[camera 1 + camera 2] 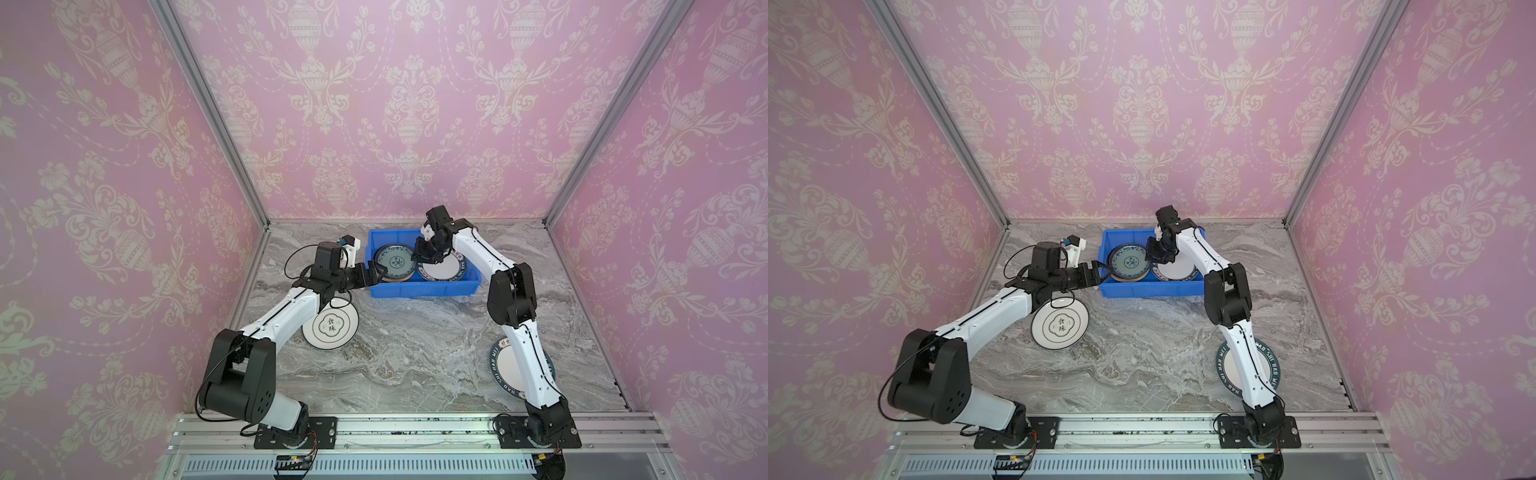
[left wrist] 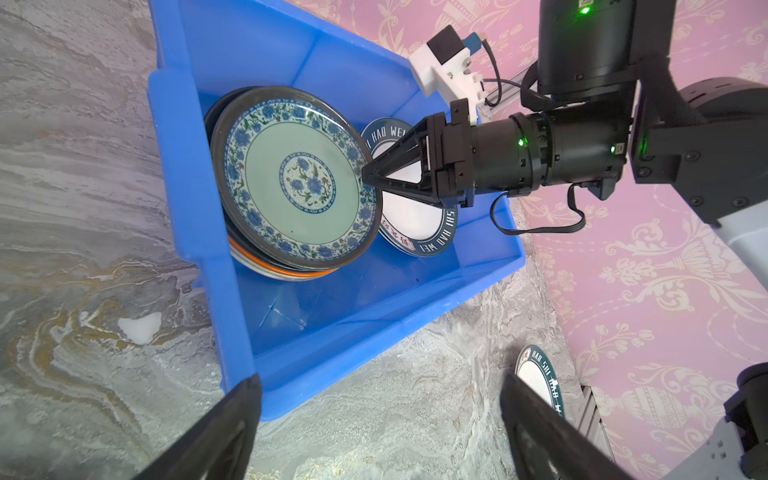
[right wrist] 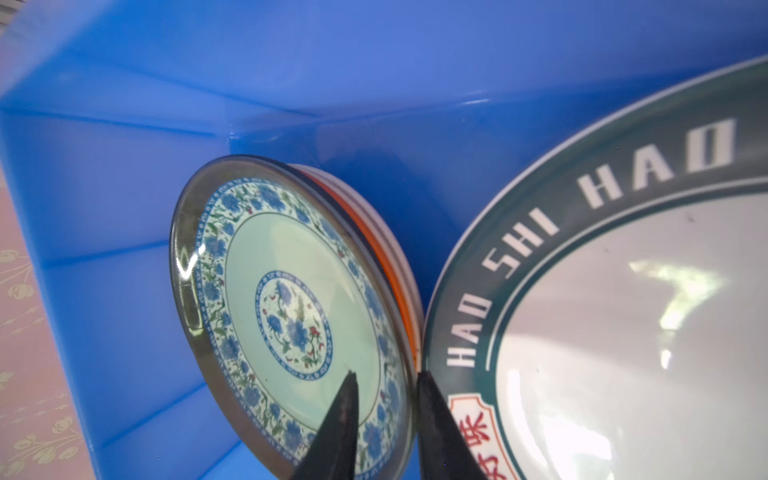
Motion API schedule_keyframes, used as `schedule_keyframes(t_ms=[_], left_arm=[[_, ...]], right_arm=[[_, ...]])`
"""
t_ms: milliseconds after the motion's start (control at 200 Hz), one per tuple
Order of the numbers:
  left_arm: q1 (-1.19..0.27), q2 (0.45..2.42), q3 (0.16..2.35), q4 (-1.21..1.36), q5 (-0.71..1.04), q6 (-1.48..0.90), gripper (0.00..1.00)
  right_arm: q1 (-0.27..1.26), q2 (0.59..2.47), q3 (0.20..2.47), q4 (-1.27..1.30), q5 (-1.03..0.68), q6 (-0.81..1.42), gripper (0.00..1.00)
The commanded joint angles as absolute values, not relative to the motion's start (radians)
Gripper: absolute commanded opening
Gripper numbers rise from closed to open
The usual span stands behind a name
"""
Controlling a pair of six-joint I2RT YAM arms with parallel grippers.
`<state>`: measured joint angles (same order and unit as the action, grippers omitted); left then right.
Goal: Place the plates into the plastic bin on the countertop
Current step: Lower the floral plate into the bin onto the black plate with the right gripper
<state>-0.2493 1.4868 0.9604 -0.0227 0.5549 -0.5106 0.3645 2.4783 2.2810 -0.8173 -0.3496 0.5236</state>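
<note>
The right gripper (image 3: pixel 384 376) has its jaws part open at the teal plate's rim, atop the stack (image 2: pixel 291 272) inside the bin (image 1: pixel 424 289). It seems to have just placed the plate. The left gripper (image 1: pixel 376 275) has its jaws spread wide and empty beside the bin. Next comes drawing the right gripper away, then fetching the character plate (image 1: pixel 330 323) and the lettered plate (image 1: pixel 505 370) from the surface (image 1: pixel 415 353) outside the bin.

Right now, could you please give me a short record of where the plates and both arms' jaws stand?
bin: plastic bin, at the back of the countertop
stack in bin: teal-patterned plate on top, orange plate among those beneath
beside stack: lettered-rim plate
outside bin: Chinese-character plate; second lettered-rim plate, partly hidden by the right arm
right gripper: jaws part open, empty, at the teal-patterned plate's rim
left gripper: jaws wide open, empty, near the bin's corner
</note>
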Motion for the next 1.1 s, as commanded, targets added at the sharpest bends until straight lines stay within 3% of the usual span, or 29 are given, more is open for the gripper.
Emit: schedule_keyframes(t_ms=[0,465,1096], left_arm=[[-0.239,1.497,0.963,-0.013,0.583,-0.522,0.92],[-0.238,1.52,0.979,-0.024,0.591,-0.517,0.91],[-0.254,1.487,0.979,-0.027,0.591,-0.514,0.95]], right_arm=[[0.366,2.422,2.263,-0.813,-0.343,0.512,0.25],[0.395,2.54,2.443,-0.892,-0.362,0.513,0.25],[0.344,2.42,2.32,-0.896,-0.28,0.467,0.32]])
